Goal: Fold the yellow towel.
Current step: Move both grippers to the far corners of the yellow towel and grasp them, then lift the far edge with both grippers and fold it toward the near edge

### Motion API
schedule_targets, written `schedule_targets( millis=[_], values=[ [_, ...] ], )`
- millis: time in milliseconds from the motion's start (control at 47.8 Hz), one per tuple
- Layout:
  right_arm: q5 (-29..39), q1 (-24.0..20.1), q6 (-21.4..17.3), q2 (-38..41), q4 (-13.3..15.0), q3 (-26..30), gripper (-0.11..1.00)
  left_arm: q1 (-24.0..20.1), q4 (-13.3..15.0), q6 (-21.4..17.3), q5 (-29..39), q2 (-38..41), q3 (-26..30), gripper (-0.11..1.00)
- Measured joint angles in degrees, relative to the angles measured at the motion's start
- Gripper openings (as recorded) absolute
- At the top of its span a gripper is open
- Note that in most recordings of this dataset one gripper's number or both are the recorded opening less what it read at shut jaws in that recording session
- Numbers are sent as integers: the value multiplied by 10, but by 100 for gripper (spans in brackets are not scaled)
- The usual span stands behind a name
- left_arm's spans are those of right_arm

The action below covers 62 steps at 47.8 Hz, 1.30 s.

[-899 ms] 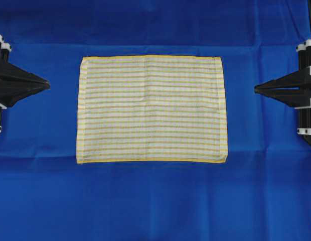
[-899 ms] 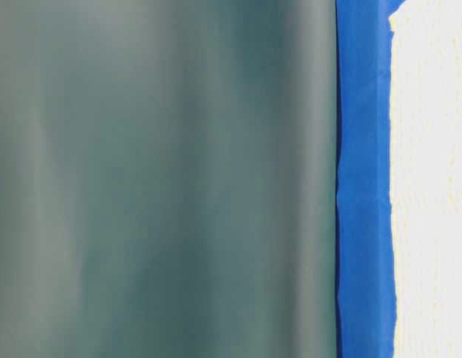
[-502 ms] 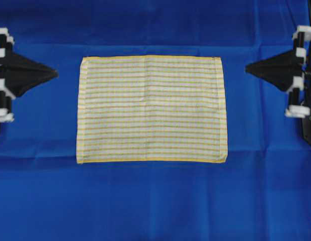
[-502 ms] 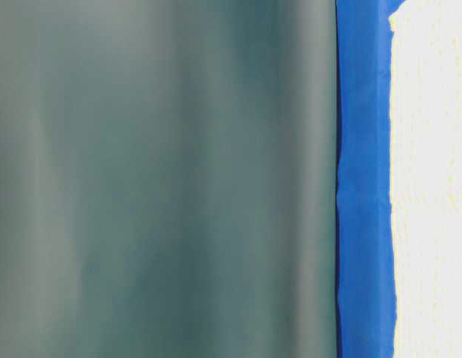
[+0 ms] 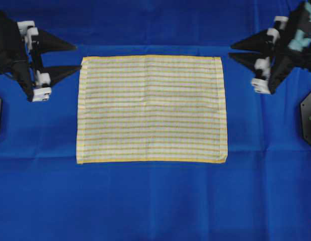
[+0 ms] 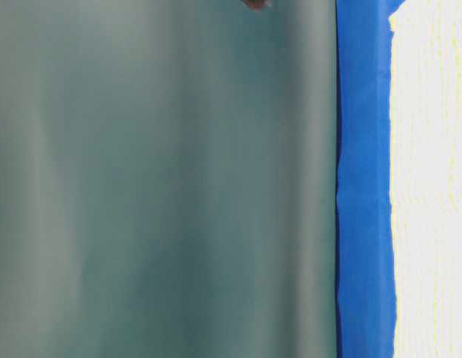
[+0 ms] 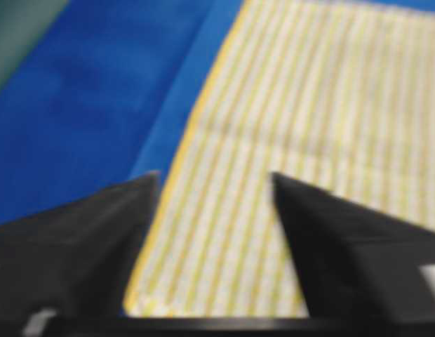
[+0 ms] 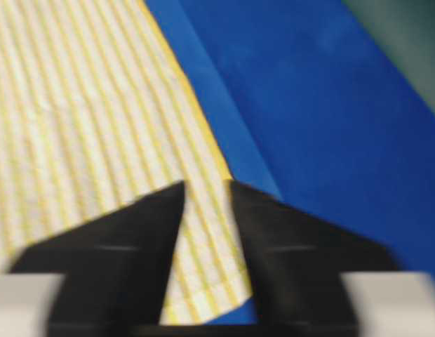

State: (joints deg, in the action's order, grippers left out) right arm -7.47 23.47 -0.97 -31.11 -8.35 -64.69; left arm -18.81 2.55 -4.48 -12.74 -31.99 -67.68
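From overhead, the yellow towel [image 5: 152, 109] lies spread flat in the middle of the blue table cloth [image 5: 155, 201], a rectangle of thin checked weave with yellow hemmed edges; faint creases cross the cloth beneath it. The left gripper [image 5: 76, 58] is just beside the towel's far left corner, its two black pointed fingers spread apart with nothing between them. The right gripper [image 5: 230, 52] is just beside the far right corner, its fingers also parted, more narrowly, and empty. Both arms are cut off by the picture's edges.

The table-level view is mostly a blurred grey-green surface [image 6: 164, 186], hard to make out; a strip of blue cloth and a washed-out pale band of the towel run down its right side. A small dark shape at the top edge cannot be identified.

The left wrist view, blurred, shows wide-set fingers above a towel corner.

The right wrist view, also blurred, shows the fingers closer together over a corner's hem.
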Motion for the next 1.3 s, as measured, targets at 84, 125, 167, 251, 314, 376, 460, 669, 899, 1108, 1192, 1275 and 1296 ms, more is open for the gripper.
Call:
schedule_targets(
  millis=[84,125,167,251,314,376,460,669,899,1108,1192,1275,1296],
  values=[
    [-5,14,0,40,-1,6,70,-15,1,0,-4,36,0,86],
    [-10,22,0,57,-1,8,72,-22,1,-1,-7,53,0,84],
    [-14,29,0,76,-1,8,71,-30,1,-1,-12,72,1,81],
    [-31,40,0,112,-1,9,67,-46,0,0,-24,108,0,77],
    [-44,47,0,136,-1,10,66,-56,0,0,-39,139,1,76],
    [-54,54,0,158,-1,11,65,-65,1,0,-51,170,0,76],
    [-63,61,0,187,-1,15,65,-75,1,0,-69,209,2,75],
    [-82,70,0,252,-1,28,65,-88,1,0,-114,272,6,69],
    [-91,70,0,306,-9,43,65,-91,1,1,-132,319,14,46],
    [-88,62,-1,321,-32,47,47,-89,2,5,-134,337,19,28],
    [-83,53,-1,321,-33,47,28,-85,1,6,-132,338,20,23],
    [-77,45,-1,321,-34,48,9,-83,1,5,-131,338,20,16],
    [-77,43,-1,321,-34,48,6,-82,1,5,-131,338,20,14]
  ],
)
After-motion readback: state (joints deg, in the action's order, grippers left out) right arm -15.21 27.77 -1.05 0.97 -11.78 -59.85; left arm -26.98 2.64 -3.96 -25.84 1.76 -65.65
